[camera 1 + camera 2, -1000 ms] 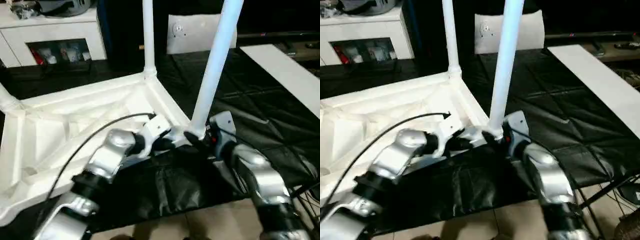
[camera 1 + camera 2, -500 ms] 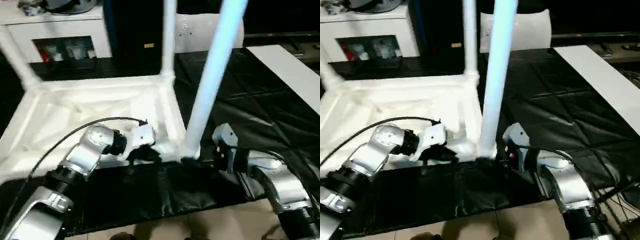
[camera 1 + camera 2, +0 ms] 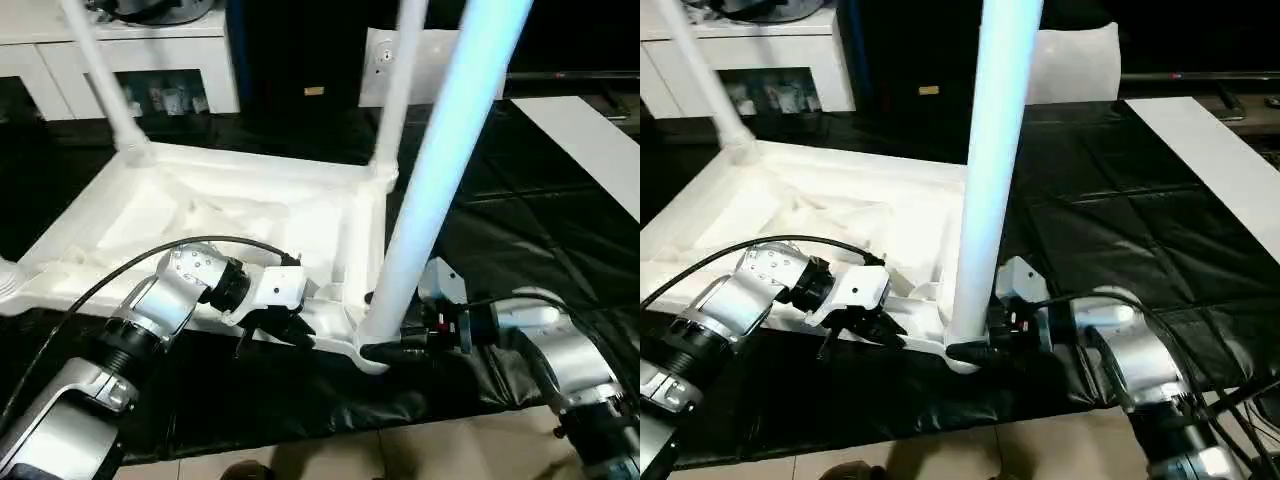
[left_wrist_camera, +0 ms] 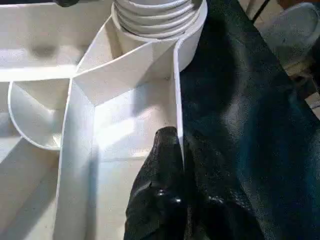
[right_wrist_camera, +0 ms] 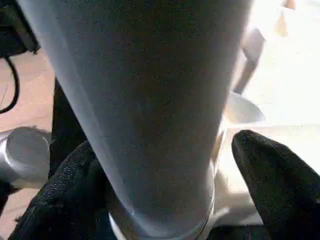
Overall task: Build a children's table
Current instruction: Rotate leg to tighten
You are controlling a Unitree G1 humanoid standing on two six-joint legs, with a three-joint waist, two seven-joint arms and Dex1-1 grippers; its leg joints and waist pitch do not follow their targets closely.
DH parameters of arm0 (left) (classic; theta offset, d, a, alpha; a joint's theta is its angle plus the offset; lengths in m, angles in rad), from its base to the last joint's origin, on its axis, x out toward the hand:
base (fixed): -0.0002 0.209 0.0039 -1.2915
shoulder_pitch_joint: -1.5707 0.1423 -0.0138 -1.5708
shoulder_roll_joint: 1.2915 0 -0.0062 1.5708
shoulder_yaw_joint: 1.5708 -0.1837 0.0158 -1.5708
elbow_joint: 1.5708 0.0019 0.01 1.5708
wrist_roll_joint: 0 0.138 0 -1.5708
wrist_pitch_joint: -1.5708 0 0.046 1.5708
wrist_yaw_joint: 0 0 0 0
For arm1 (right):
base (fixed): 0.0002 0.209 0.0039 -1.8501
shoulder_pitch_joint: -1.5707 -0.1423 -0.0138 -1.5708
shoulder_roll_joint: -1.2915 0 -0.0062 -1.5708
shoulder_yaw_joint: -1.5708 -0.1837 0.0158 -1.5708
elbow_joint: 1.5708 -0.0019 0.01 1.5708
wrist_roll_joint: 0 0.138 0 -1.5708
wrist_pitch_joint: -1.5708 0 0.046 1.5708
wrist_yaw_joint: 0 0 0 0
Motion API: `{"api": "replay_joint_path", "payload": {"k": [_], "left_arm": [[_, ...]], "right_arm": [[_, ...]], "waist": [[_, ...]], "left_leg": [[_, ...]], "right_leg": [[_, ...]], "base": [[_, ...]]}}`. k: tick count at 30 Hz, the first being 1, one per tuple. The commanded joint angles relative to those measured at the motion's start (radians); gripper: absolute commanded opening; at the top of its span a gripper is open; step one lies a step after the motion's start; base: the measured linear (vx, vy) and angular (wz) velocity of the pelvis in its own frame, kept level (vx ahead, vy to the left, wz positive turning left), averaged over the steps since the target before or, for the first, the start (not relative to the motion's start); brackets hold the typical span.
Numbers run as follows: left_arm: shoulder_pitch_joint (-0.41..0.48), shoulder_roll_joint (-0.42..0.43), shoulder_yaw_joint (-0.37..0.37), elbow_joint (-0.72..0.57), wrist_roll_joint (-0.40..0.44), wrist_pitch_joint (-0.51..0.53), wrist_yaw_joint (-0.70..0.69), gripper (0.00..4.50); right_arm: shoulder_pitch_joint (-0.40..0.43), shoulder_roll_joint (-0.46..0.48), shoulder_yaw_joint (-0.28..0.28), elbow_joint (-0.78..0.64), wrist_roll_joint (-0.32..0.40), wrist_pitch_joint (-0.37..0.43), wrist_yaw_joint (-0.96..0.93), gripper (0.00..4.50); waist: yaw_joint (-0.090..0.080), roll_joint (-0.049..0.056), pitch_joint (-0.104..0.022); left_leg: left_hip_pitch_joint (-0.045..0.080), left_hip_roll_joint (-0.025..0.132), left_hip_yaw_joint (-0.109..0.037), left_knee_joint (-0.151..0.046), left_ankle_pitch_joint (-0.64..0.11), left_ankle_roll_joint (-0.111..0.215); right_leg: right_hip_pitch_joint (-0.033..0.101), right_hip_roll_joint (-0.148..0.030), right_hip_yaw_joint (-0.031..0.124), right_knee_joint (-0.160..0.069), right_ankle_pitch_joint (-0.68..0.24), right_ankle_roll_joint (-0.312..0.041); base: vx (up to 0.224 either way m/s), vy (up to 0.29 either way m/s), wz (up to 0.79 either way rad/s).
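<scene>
The white plastic rectangular tabletop [image 3: 250,215] lies upside down on a black quilted sheet [image 3: 520,230], ribbed underside up, with white tapered round tube legs standing in its corner sockets. The nearest leg [image 3: 440,170] rises from the near right corner; another [image 3: 398,85] stands at the far right corner and a third [image 3: 100,75] at the far left.

The head views show the whole layout: the left claw [image 3: 275,330] at the tabletop's near rim, the right claw [image 3: 385,350] at the foot of the nearest leg. The left wrist view adds what they cannot: the two black fingers [image 4: 165,185] are pinched together on the thin upright rim wall of the tabletop (one finger inside the rim, one outside against the black sheet), with the ribbed base of the nearest leg just beyond. The right wrist view shows the nearest leg between that claw's fingers [image 5: 272,175], which stand wide apart on either side; one finger lies against the leg, the other stands clear of it.

The near right corner of the tabletop sits close to the near edge of the black sheet, with pale tiled floor [image 3: 440,455] just below. To the right the sheet lies open up to a flat white panel [image 3: 590,150]. Behind stand a white cabinet [image 3: 150,60] and a white flat bag [image 3: 430,60].
</scene>
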Motion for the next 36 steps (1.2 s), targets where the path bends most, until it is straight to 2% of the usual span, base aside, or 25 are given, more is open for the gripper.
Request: {"api": "replay_joint_path", "payload": {"k": [1,3,8,12,16,18,19,21,22,23,24,25,26,27,28,30,31,32,33,34,35,36], "left_arm": [[-0.017,-0.01,-0.041,-0.003,0.009,-0.03,-0.046,0.0],[-0.023,-0.011,-0.042,0.008,0.013,-0.043,-0.051,0.0],[-0.03,-0.013,-0.043,0.026,0.015,-0.059,-0.056,0.0],[-0.036,-0.013,-0.04,0.044,0.015,-0.068,-0.051,0.0],[-0.029,-0.017,-0.027,0.043,0.003,-0.055,-0.042,0.0],[-0.016,-0.03,-0.002,0.024,-0.025,-0.004,-0.022,0.0],[-0.014,-0.032,0.001,0.021,-0.028,0.003,-0.018,0.0],[0.003,-0.051,0.031,-0.009,-0.048,0.068,0.035,0.0],[0.022,-0.069,0.052,-0.031,-0.051,0.126,0.097,0.0],[0.025,-0.073,0.055,-0.033,-0.052,0.13,0.106,0.0],[0.038,-0.093,0.071,-0.043,-0.056,0.156,0.154,0.0],[0.048,-0.111,0.082,-0.052,-0.062,0.183,0.186,0.0],[0.06,-0.141,0.099,-0.069,-0.072,0.227,0.237,0.0],[0.061,-0.143,0.1,-0.071,-0.072,0.231,0.241,0.0],[0.067,-0.161,0.11,-0.081,-0.078,0.259,0.271,0.0],[0.079,-0.226,0.134,-0.107,-0.074,0.337,0.381,0.0],[0.08,-0.24,0.138,-0.112,-0.069,0.355,0.405,0.0],[0.079,-0.25,0.142,-0.116,-0.061,0.369,0.428,0.0],[0.069,-0.298,0.164,-0.114,-0.029,0.418,0.538,0.0],[0.061,-0.323,0.177,-0.109,-0.015,0.44,0.596,0.0],[0.06,-0.326,0.178,-0.109,-0.013,0.444,0.601,0.0],[0.047,-0.367,0.199,-0.113,-0.003,0.489,0.679,0.0]], "right_arm": [[-0.014,-0.008,0.016,0.02,-0.008,-0.019,0.015,3.73],[-0.021,-0.008,0.024,0.034,-0.013,-0.027,0.028,3.66],[-0.027,-0.009,0.033,0.048,-0.015,-0.034,0.043,3.1],[-0.031,-0.008,0.041,0.056,-0.007,-0.032,0.051,2.82],[-0.019,-0.002,0.041,0.043,0.011,-0.007,0.056,2.76],[-0.002,0.008,0.036,0.021,0.03,0.029,0.051,2.74],[0.0,0.01,0.035,0.019,0.033,0.034,0.05,2.74],[0.022,0.046,0.021,-0.011,0.051,0.081,-0.01,2.74],[0.034,0.098,0.002,-0.03,0.062,0.117,-0.096,2.74],[0.035,0.105,0.0,-0.03,0.061,0.119,-0.109,2.74],[0.037,0.144,-0.008,-0.033,0.051,0.128,-0.178,2.74],[0.033,0.176,-0.014,-0.023,0.034,0.133,-0.237,2.74],[0.025,0.22,-0.021,-0.005,0.013,0.138,-0.318,2.73],[0.025,0.224,-0.022,-0.004,0.011,0.139,-0.324,2.72],[0.019,0.249,-0.027,0.007,0.0,0.143,-0.371,2.72],[-0.004,0.335,-0.049,0.036,-0.005,0.193,-0.493,2.72],[-0.009,0.352,-0.055,0.04,-0.006,0.208,-0.517,2.72],[-0.012,0.365,-0.057,0.042,-0.011,0.216,-0.537,2.72],[-0.036,0.417,-0.064,0.066,-0.041,0.249,-0.636,2.72],[-0.049,0.442,-0.068,0.082,-0.059,0.264,-0.689,2.72],[-0.051,0.445,-0.068,0.084,-0.06,0.265,-0.694,2.72],[-0.074,0.487,-0.072,0.108,-0.082,0.288,-0.764,2.72]], "waist": [[-0.006,-0.003,-0.056],[-0.006,-0.006,-0.056],[-0.005,-0.008,-0.056],[-0.004,-0.005,-0.056],[-0.004,-0.006,-0.056],[-0.003,-0.006,-0.057],[-0.003,-0.001,-0.056],[-0.003,-0.001,-0.056],[-0.005,0.0,-0.056],[-0.007,0.0,-0.055],[-0.011,0.004,-0.051],[-0.015,0.002,-0.049],[-0.018,0.001,-0.047],[-0.027,0.001,-0.044],[-0.036,0.0,-0.045],[-0.051,-0.002,-0.044],[-0.06,0.0,-0.045],[-0.062,0.0,-0.045],[-0.066,0.003,-0.047],[-0.067,0.001,-0.048],[-0.068,0.0,-0.048],[-0.066,0.002,-0.048]], "left_leg": [[0.016,0.063,-0.015,-0.068,-0.202,0.055],[0.015,0.062,-0.014,-0.068,-0.204,0.053],[0.014,0.061,-0.014,-0.067,-0.2,0.056],[0.015,0.063,-0.015,-0.068,-0.202,0.056],[0.014,0.063,-0.015,-0.068,-0.198,0.056],[0.015,0.063,-0.014,-0.067,-0.198,0.057],[0.014,0.063,-0.014,-0.068,-0.199,0.055],[0.015,0.064,-0.015,-0.069,-0.197,0.053],[0.014,0.065,-0.016,-0.072,-0.203,0.048],[0.014,0.064,-0.017,-0.073,-0.207,0.044],[0.014,0.062,-0.019,-0.075,-0.24,0.031],[0.016,0.058,-0.02,-0.077,-0.273,0.015],[0.018,0.059,-0.02,-0.079,-0.289,0.005],[0.014,0.057,-0.024,-0.082,-0.306,-0.013],[0.016,0.058,-0.028,-0.083,-0.323,-0.022],[0.013,0.056,-0.029,-0.084,-0.33,-0.024],[0.014,0.055,-0.03,-0.083,-0.328,-0.023],[0.012,0.054,-0.029,-0.082,-0.324,-0.02],[0.013,0.055,-0.026,-0.081,-0.308,-0.018],[0.013,0.052,-0.025,-0.078,-0.294,-0.015],[0.013,0.05,-0.024,-0.077,-0.284,-0.011],[0.013,0.049,-0.021,-0.075,-0.276,-0.003]], "right_leg": [[0.039,-0.073,0.045,-0.071,-0.157,-0.257],[0.039,-0.073,0.045,-0.071,-0.155,-0.256],[0.04,-0.072,0.045,-0.07,-0.15,-0.256],[0.04,-0.073,0.044,-0.07,-0.152,-0.258],[0.04,-0.073,0.044,-0.069,-0.146,-0.258],[0.041,-0.074,0.044,-0.069,-0.149,-0.261],[0.04,-0.072,0.044,-0.069,-0.143,-0.263],[0.04,-0.072,0.045,-0.067,-0.13,-0.268],[0.042,-0.072,0.045,-0.067,-0.136,-0.267],[0.04,-0.072,0.044,-0.068,-0.143,-0.267],[0.038,-0.075,0.045,-0.074,-0.195,-0.258],[0.037,-0.074,0.044,-0.082,-0.266,-0.238],[0.035,-0.075,0.045,-0.085,-0.3,-0.228],[0.033,-0.076,0.045,-0.088,-0.354,-0.21],[0.033,-0.077,0.045,-0.091,-0.388,-0.194],[0.029,-0.073,0.045,-0.092,-0.385,-0.191],[0.029,-0.073,0.046,-0.091,-0.371,-0.198],[0.029,-0.071,0.046,-0.092,-0.366,-0.197],[0.028,-0.068,0.049,-0.089,-0.332,-0.201],[0.028,-0.068,0.048,-0.091,-0.317,-0.206],[0.029,-0.069,0.048,-0.093,-0.317,-0.205],[0.029,-0.07,0.05,-0.096,-0.316,-0.2]], "base": [[0.0,0.0,0.0],[0.0,0.0,0.0],[0.0,0.0,0.0],[0.0,0.0,0.0],[0.0,0.0,0.0],[0.0,0.0,0.0],[0.0,0.0,0.0],[0.0,0.0,0.0],[0.0,0.0,0.0],[0.0,0.0,0.0],[0.0,0.0,0.0],[0.0,0.0,0.0],[0.0,0.0,0.0],[0.0,0.0,0.0],[0.0,0.0,0.0],[0.0,0.0,0.0],[0.0,0.0,0.0],[0.0,0.0,0.0],[0.0,0.0,0.0],[0.0,0.0,0.0],[0.0,0.0,0.0],[0.0,0.0,0.0]]}}
